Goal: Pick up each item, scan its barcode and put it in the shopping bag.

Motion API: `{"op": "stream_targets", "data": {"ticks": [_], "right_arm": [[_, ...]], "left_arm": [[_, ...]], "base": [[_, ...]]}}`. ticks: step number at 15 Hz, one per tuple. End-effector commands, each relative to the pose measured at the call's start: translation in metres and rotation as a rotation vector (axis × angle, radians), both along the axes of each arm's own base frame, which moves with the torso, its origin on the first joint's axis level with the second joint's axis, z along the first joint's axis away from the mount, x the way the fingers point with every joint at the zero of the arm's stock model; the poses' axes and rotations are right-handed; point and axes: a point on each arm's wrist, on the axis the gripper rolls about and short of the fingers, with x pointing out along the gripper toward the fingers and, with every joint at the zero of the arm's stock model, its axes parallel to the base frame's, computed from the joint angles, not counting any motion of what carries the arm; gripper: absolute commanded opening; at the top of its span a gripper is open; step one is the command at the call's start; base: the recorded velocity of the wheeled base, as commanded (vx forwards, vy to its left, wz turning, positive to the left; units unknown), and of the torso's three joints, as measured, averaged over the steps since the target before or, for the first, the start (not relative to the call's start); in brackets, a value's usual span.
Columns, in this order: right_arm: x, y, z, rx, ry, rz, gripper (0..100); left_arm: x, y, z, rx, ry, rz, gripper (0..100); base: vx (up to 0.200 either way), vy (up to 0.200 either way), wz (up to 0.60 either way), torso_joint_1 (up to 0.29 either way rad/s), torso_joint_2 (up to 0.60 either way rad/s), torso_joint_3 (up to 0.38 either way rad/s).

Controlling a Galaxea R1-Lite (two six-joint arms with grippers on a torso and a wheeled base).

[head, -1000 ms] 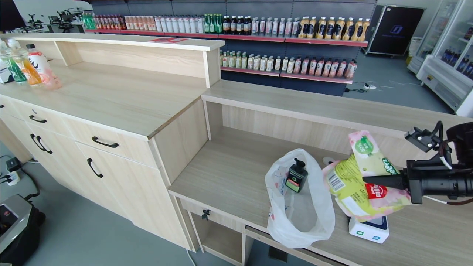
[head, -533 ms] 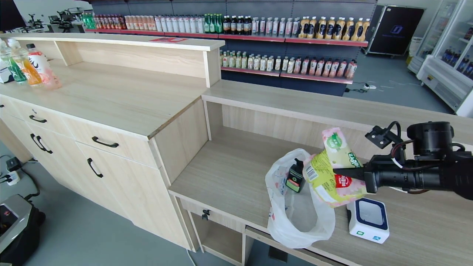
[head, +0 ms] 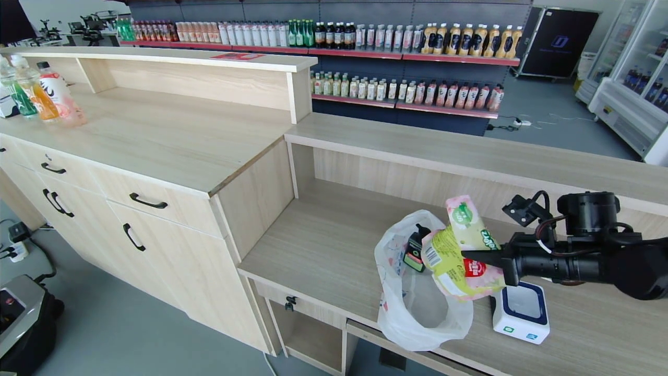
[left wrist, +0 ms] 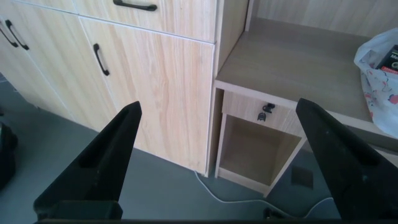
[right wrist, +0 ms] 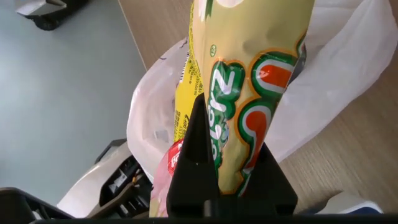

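My right gripper (head: 482, 259) is shut on a yellow, pink and green snack packet (head: 455, 249), held over the right rim of the open white shopping bag (head: 417, 313) on the low counter. In the right wrist view the packet (right wrist: 249, 81) fills the space between the fingers, with the bag (right wrist: 155, 106) below it. A dark pump bottle (head: 415, 249) stands inside the bag, partly hidden by the packet. The white barcode scanner (head: 520, 312) sits on the counter just right of the bag. My left gripper (left wrist: 217, 162) hangs open beside the counter, above the floor, holding nothing.
The low wooden counter (head: 323, 245) has a raised back ledge and a taller counter (head: 156, 141) to its left, with three drink bottles (head: 39, 91) at that counter's far end. Cabinet doors and a drawer with a key (left wrist: 266, 112) lie below. Drink shelves (head: 365, 42) line the back.
My right arm has carried the packet leftward and down, from above the scanner to over the bag's opening. The scanner, covered before, now lies in plain sight.
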Motion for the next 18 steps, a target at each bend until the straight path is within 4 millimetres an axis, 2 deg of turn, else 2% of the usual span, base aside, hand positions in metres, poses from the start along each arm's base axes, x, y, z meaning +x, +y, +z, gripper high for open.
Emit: {"op": "stream_targets", "data": {"ticks": [1, 10, 18], "right_arm": [[0.003, 0.001, -0.010, 0.001, 0.033, 0.004, 0], [0.013, 0.002, -0.031, 0.001, 0.078, 0.008, 0], [0.022, 0.006, -0.041, -0.010, 0.084, 0.025, 0]], "left_arm": [[0.000, 0.000, 0.000, -0.001, 0.001, 0.000, 100], [0.000, 0.000, 0.000, -0.001, -0.001, 0.000, 100], [0.000, 0.000, 0.000, -0.001, -0.001, 0.000, 100]], "base": [[0.000, 0.000, 0.00, 0.000, 0.00, 0.000], [0.000, 0.000, 0.00, 0.000, 0.00, 0.000], [0.000, 0.000, 0.00, 0.000, 0.00, 0.000]]}}
